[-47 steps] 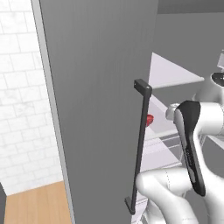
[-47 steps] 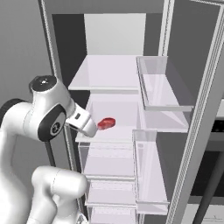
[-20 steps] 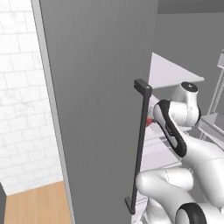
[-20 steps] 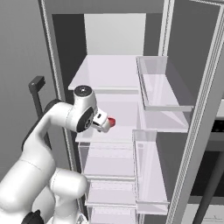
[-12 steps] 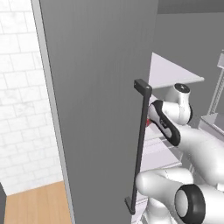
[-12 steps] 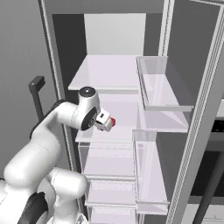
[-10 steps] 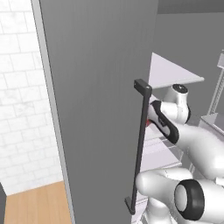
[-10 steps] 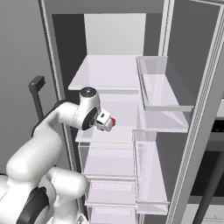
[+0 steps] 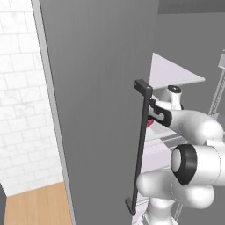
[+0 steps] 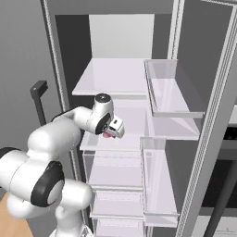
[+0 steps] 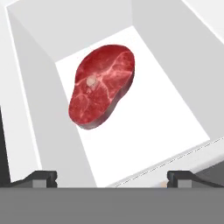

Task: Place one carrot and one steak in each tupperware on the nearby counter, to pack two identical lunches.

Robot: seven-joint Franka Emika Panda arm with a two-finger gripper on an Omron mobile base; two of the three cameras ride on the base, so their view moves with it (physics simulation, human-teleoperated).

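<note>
My two-finger gripper (image 11: 112, 177) is spread wide, its dark tips standing at seven and five o'clock in the hand view with nothing between them. Ahead of them, toward eleven o'clock, lies the raw red steak (image 11: 102, 85), a flat marbled slab with a small pale spot of bone, resting on the white floor of a fridge shelf (image 11: 148, 122). It lies slanted, its long axis running from one o'clock down to seven.

From the right base view my gripper (image 10: 115, 128) hangs just over the front of the pale middle shelf (image 10: 134, 122) of the open grey fridge, the steak (image 10: 107, 134) only a red sliver under it.

To take it well, I judge I should ease forward until the tips straddle the narrow width of the slab, roll the wrist so the fingers close across it and not along it, then come down low enough to pinch the thick edge (a shallow grip on meat this flat would likely slip).

Room is tight at nine o'clock: a white side wall (image 11: 39, 87) stands just beside the steak. Toward three o'clock the shelf floor lies bare. Overhead sits an upper shelf (image 10: 113, 74), so I should lift modestly and draw straight back past the shelf's front lip. The grey fridge door (image 9: 96, 101) with its dark bar handle (image 9: 140, 145) stands open beside my arm.
</note>
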